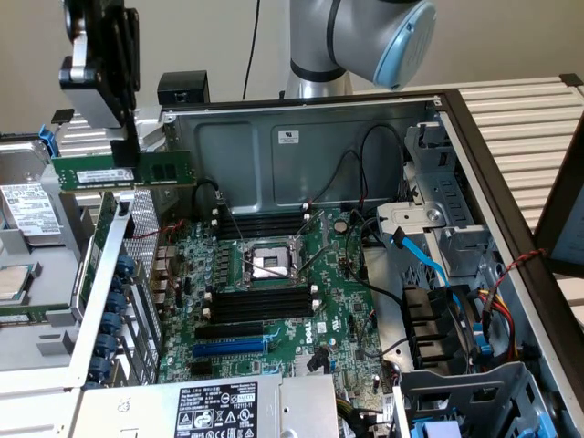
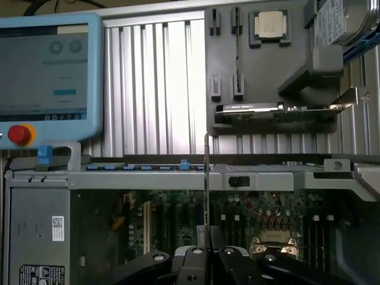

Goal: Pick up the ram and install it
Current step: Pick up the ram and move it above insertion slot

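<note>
1. Gripping the ram [image 1: 164,170], a long, narrow green circuit-board stick with a white sticker label, the black two-fingered gripper [image 1: 128,162] has its fingers clamped on the stick's flat faces near mid-length.
2. In the exterior view the stick hangs level at about ten o'clock of the picture, its long edge horizontal, over the wall of the open grey metal computer case [image 1: 301,146].
3. Seen by the wrist camera, the ram [image 2: 206,178] appears edge-on as a thin line rising from between the gripper's [image 2: 208,246] dark fingers, with the inside of the case behind it.
4. The green motherboard [image 1: 338,301] lies flat in the case, with the square silver processor socket [image 1: 267,263] near its middle.
5. Long black plastic memory slots with white end clips [image 1: 260,301] run at six o'clock of the socket, and another bank lies at twelve o'clock of it; the ram is well apart from both banks, at roughly ten o'clock of the socket.
6. A long blue slot [image 1: 230,348] sits at about seven o'clock of the socket.
7. The grey robot arm with a light-blue joint cap [image 1: 365,36] stands behind the case at about one o'clock of the exterior view.
8. The wrist view also takes in a light-blue touchscreen pendant [image 2: 47,71] with a round red button [image 2: 19,134], and a dark grey parts tray [image 2: 309,65] carrying a square silver processor chip [image 2: 271,25].
</note>
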